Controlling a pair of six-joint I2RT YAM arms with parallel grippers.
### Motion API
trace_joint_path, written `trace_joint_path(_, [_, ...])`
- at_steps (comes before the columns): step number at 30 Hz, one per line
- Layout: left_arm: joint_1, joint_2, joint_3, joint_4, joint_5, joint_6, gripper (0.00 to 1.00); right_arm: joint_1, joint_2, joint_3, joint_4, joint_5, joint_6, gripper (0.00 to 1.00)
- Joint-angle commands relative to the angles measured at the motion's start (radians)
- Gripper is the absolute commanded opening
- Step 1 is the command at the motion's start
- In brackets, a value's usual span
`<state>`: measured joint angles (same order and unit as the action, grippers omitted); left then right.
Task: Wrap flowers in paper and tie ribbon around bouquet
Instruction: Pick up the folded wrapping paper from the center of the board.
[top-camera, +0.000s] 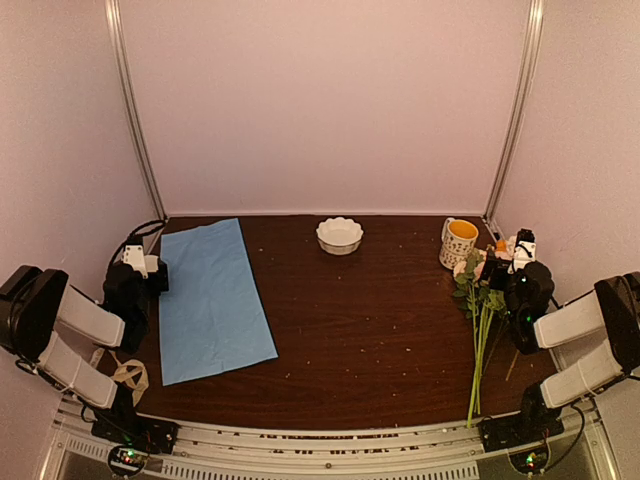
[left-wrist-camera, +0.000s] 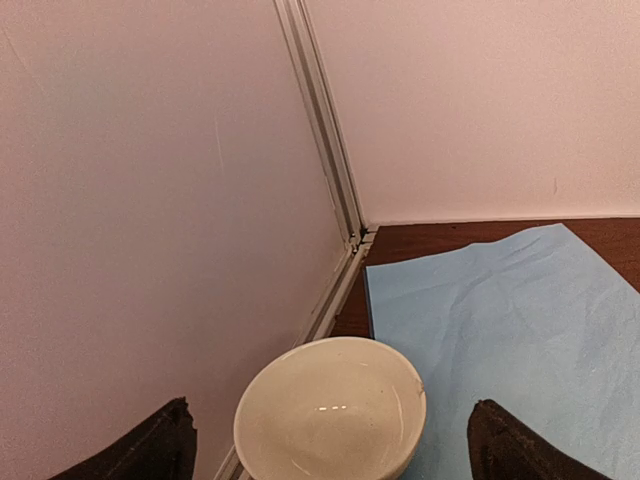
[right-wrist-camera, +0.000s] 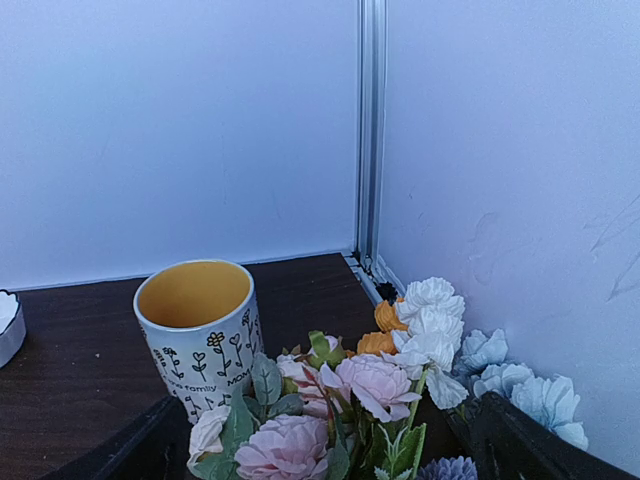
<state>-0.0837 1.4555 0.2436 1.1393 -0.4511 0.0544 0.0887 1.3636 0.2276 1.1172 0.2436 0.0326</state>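
Above the flowers (right-wrist-camera: 350, 400), right hand (right-wrist-camera: 330, 450) agape.

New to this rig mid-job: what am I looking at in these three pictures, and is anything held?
Two robot arms sit at the near edge of the table, each ending in a two-finger pincer. The wide picture looks down from above and behind them; the other two come from wrist cameras, the dark shapes at the bottom being the fingers. On it lie the blue paper at left, the ribbon near the left arm's base, a scalloped bowl and a mug at the back, the flowers at right. The left pincer faces a cream bowl beside the paper; the right pincer faces the flowers. Both are open, holding nothing.
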Motion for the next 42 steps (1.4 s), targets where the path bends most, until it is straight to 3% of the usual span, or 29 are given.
trace_joint_path(1, [0.009, -0.007, 0.019, 0.027, -0.006, -0.008, 0.98, -0.006, -0.004, 0.01, 0.004, -0.002, 0.006, 1.0])
trace_joint_path(11, [0.021, -0.012, 0.031, -0.001, 0.017, -0.017, 0.98, -0.006, -0.008, 0.006, 0.009, 0.0, 0.007, 1.0])
trace_joint_path(15, [0.015, -0.086, 0.004, -0.01, 0.06, 0.019, 0.98, -0.006, -0.15, 0.06, -0.216, 0.119, 0.056, 1.0])
trace_joint_path(18, [-0.032, -0.25, 0.129, -0.335, 0.007, 0.043, 0.97, -0.007, -0.293, 0.125, -0.425, 0.109, 0.096, 1.0])
trace_joint_path(20, [-0.065, -0.339, 0.244, -0.57, 0.013, 0.004, 0.91, -0.007, -0.356, 0.197, -0.563, 0.041, 0.165, 0.99])
trace_joint_path(23, [-0.128, -0.418, 0.399, -0.953, 0.038, -0.129, 0.82, -0.004, -0.371, 0.327, -0.787, -0.15, 0.26, 0.89])
trace_joint_path(25, [-0.193, -0.441, 0.461, -1.155, 0.061, -0.205, 0.78, 0.018, -0.349, 0.4, -0.888, -0.313, 0.277, 0.87])
trace_joint_path(27, [-0.299, -0.431, 0.488, -1.265, 0.112, -0.169, 0.77, 0.071, -0.327, 0.454, -0.977, -0.379, 0.275, 0.86])
trace_joint_path(33, [-0.602, -0.204, 0.676, -1.712, 0.145, -0.15, 0.87, 0.366, -0.253, 0.569, -1.207, -0.273, 0.259, 0.84])
trace_joint_path(36, [-0.66, -0.086, 0.721, -1.755, 0.22, -0.207, 0.97, 0.497, -0.182, 0.637, -1.304, -0.319, 0.245, 0.84])
trace_joint_path(38, [-0.722, -0.008, 0.753, -1.755, 0.254, -0.178, 0.98, 0.555, -0.14, 0.669, -1.343, -0.36, 0.265, 0.83])
trace_joint_path(42, [-0.849, 0.139, 0.827, -1.83, 0.183, -0.074, 0.98, 0.671, -0.11, 0.663, -1.374, -0.382, 0.29, 0.81])
